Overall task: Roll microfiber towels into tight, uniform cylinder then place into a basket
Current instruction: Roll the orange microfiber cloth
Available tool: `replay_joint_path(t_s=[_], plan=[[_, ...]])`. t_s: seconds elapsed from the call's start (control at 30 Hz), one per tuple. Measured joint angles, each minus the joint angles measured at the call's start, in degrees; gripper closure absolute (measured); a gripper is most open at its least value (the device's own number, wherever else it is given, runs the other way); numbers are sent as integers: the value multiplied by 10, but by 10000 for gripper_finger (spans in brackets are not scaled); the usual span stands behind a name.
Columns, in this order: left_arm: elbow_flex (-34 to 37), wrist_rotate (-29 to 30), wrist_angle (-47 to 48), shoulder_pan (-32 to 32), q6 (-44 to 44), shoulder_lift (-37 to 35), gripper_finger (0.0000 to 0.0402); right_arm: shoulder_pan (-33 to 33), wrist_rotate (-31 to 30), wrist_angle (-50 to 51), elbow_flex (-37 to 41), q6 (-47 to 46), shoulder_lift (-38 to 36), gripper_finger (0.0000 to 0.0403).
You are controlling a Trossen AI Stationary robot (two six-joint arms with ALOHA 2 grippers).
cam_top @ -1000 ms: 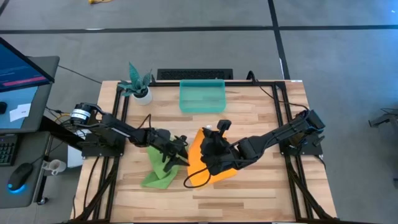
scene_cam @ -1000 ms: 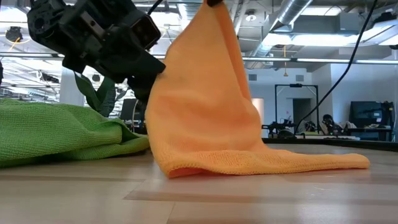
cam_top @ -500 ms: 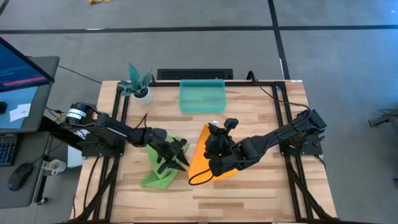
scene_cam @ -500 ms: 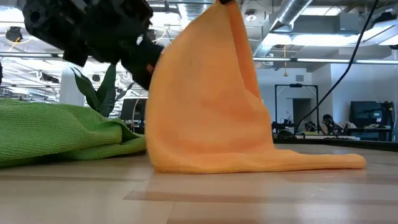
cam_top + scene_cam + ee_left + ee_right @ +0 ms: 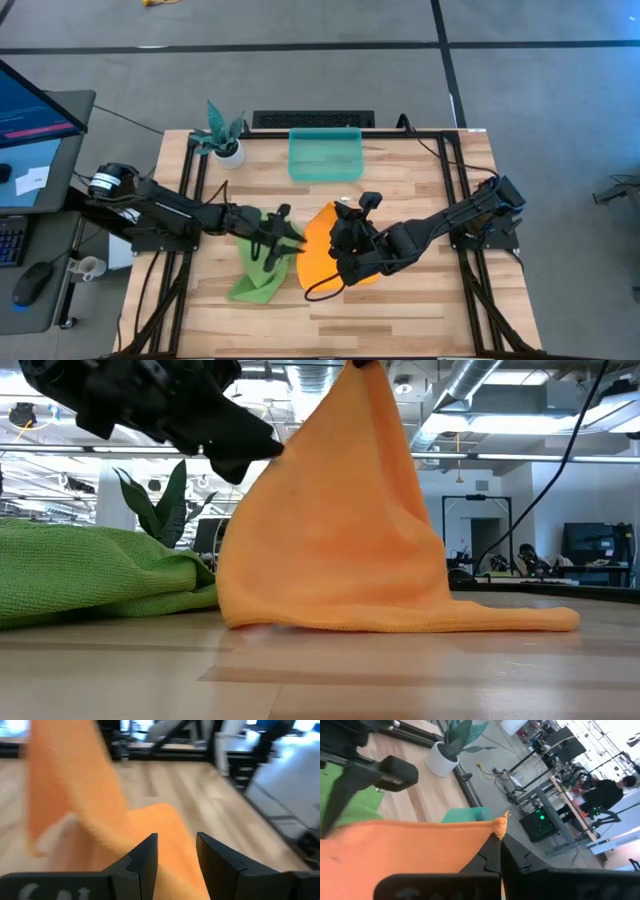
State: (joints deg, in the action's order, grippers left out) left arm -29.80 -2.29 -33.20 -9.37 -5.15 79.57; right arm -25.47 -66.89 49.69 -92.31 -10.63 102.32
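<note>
Right claw (image 5: 343,214) clamped on orange towel (image 5: 322,240) corner, lifting it mid-frame to spread it — left claw (image 5: 287,237) apart, empty, reaching for its edge.

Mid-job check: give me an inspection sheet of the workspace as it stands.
Surface: wooden table, bare around the towels.
Job's things: orange towel lifted by one corner, lower edge on the table; green towel crumpled flat; basket at the far edge.
Clutter: potted plant.
Grippers: right gripper shut on the orange towel's corner; left gripper open beside the towel.
Cables: black cable looping under the right arm.
Surroundings: monitor, a person.
</note>
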Motion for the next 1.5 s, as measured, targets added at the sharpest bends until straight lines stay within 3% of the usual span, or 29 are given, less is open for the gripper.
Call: replay_joint_path(t_s=[0.4, 0.57, 0.7, 0.97, 1.27, 1.5], plan=[[-21, 13, 4, -9, 27, 0, 277, 0, 12, 0, 0, 1, 0, 391], [-31, 60, 52, -10, 46, -11, 277, 0, 28, -5, 0, 1, 0, 391], [-31, 104, 91, -12, 51, -46, 277, 0, 30, -7, 0, 1, 0, 389], [-30, 124, 156, -23, 65, -129, 277, 0, 43, -13, 0, 0, 0, 391], [-11, 176, 158, -16, 53, -117, 277, 1, 55, -25, 0, 6, 0, 392], [-10, 173, 115, -13, 37, -87, 277, 1, 55, -26, 0, 6, 1, 389]])
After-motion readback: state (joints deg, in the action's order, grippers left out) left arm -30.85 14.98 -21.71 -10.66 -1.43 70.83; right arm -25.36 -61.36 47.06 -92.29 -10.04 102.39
